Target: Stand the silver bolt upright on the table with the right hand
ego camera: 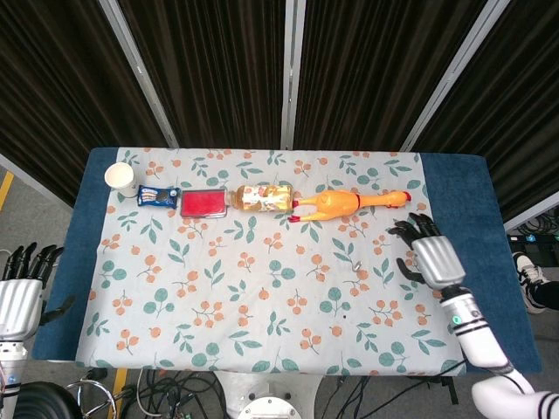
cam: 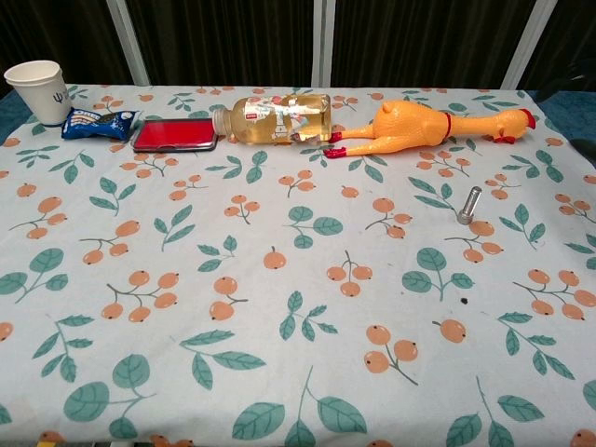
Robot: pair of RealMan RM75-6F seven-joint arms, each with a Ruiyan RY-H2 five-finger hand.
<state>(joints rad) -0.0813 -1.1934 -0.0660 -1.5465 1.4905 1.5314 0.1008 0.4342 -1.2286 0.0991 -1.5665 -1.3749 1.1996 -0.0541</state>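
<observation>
The bolt (cam: 467, 206) stands on its head on the table (cam: 279, 372), tip up and leaning a little. The chicken (cam: 410, 128) lies behind it, apart. The head view shows the right hand (ego camera: 430, 256), empty with fingers spread, and the left hand (ego camera: 19, 292), empty too.
</observation>
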